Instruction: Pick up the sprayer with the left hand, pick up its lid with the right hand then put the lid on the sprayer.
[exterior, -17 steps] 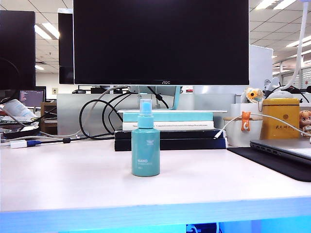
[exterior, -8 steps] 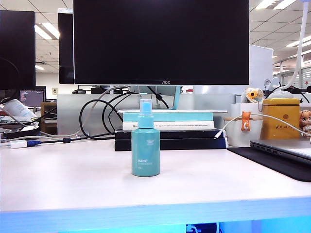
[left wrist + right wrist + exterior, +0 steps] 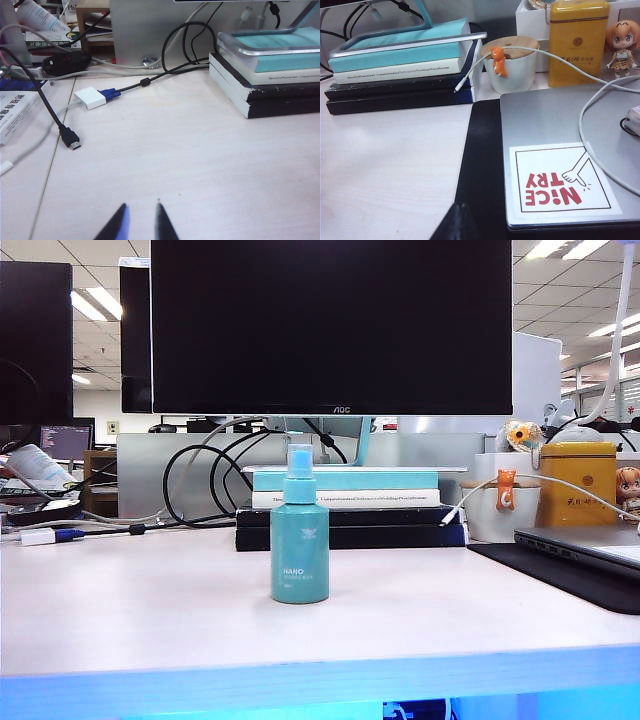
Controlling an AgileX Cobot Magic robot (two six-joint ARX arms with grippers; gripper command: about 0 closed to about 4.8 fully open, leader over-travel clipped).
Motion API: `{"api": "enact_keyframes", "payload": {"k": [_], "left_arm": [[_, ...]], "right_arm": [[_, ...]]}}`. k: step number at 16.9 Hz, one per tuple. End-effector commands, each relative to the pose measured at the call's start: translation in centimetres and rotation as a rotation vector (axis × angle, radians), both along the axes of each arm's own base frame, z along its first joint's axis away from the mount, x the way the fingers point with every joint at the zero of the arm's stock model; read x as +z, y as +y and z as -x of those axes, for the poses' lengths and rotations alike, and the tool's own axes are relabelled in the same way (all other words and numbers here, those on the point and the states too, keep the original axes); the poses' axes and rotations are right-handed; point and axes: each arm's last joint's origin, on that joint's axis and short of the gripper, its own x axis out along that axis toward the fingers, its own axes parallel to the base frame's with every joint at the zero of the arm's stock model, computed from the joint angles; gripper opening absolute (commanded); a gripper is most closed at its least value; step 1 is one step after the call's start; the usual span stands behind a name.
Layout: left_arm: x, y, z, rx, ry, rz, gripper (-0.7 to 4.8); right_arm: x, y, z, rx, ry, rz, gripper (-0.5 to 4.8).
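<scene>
A: Sprayer [image 3: 299, 538] hasn't shifted in the last second; it stands upright mid-desk [image 3: 150, 610], near the front edge, lid seemingly on.

B: Grippers?

A: Left gripper [image 3: 141, 222] slightly apart, empty, over bare desk. Right gripper [image 3: 456, 222] closed, empty, over the laptop's [image 3: 560, 130] mat. Looks finished.

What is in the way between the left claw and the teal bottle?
Nothing visible. The left claw hangs over bare pale tabletop, holding nothing. The small teal plastic spray bottle stands alone, upright, mid-table. The right claw is shut, beside the silver laptop.
</scene>
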Motion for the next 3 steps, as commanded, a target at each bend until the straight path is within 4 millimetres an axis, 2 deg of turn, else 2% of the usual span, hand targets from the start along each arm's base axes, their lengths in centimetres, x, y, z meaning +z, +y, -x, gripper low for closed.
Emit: {"api": "enact_keyframes", "payload": {"k": [1, 3], "left_arm": [[0.17, 0.0, 0.04, -0.001, -0.01, 0.0, 0.8], [0.17, 0.0, 0.04, -0.001, -0.01, 0.0, 0.8]], "right_arm": [[0.0, 0.01, -0.03, 0.003, -0.011, 0.001, -0.05], [0.01, 0.01, -0.03, 0.003, -0.011, 0.001, -0.05]]}}
